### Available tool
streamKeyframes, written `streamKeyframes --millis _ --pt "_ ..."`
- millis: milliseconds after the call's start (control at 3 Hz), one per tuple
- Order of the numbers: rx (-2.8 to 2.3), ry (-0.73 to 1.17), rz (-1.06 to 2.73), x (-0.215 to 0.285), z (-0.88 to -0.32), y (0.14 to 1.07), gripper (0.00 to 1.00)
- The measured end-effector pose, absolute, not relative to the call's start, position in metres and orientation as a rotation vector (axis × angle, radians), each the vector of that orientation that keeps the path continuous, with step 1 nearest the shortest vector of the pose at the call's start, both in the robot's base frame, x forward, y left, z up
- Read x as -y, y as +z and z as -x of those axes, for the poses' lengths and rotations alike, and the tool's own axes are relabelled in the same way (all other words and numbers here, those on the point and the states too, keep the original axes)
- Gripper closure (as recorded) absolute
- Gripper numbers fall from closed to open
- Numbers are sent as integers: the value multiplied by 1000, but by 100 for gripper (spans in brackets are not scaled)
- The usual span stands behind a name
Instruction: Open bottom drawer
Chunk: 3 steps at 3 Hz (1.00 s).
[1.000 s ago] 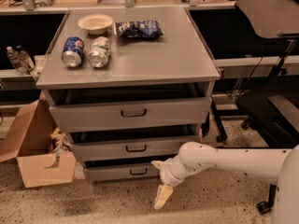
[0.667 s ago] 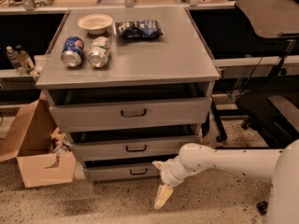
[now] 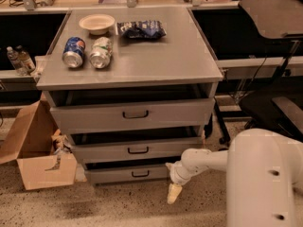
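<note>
**Operator:** Report the position and state of the tool.

**Technician:** The tool (image 3: 173, 193) hangs tip-down, below and to the right of the bottom drawer (image 3: 113, 175), near that drawer's right front corner. This view does not show whether it is spread or pressed together, so that cannot be told. It is not touching the drawer.

**Operator:** Locate the bottom drawer.

**Technician:** It is the lowest and shallowest of the three grey fronts under the worktop (image 3: 165, 56). Its black pull handle (image 3: 140, 174) sits at the centre of the front, to the left of the tool and slightly above it. The front appears to be closed, or very nearly so.

**Operator:** What has changed in the last second?

**Technician:** The tool has moved. It has drifted slightly to the right, away from the pull handle, and has dropped lower. The arm (image 3: 203, 161) has changed more: its thick white link now fills the area to the right of and below the bottom drawer (it took up far less of the view before). The drawer front has not moved.

**Operator:** What does that mean for the task?

**Technician:** In my judgement the task is still at the approach stage. The handle has not been engaged. The tool will probably need to rise and travel left to the handle before any outward pull.
</note>
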<state>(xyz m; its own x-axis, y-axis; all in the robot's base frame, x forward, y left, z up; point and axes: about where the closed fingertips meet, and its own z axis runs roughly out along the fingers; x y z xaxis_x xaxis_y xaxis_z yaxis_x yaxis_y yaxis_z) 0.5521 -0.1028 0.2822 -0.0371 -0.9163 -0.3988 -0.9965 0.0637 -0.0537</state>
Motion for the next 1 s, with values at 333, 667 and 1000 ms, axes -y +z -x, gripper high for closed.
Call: streamKeyframes --millis 333,667,1000 --pt "-2073 250 1898 135 -578 241 0" --pt "-2076 138 1873 155 -606 210 0" --pt "-2061 79 1880 158 -629 191 0"
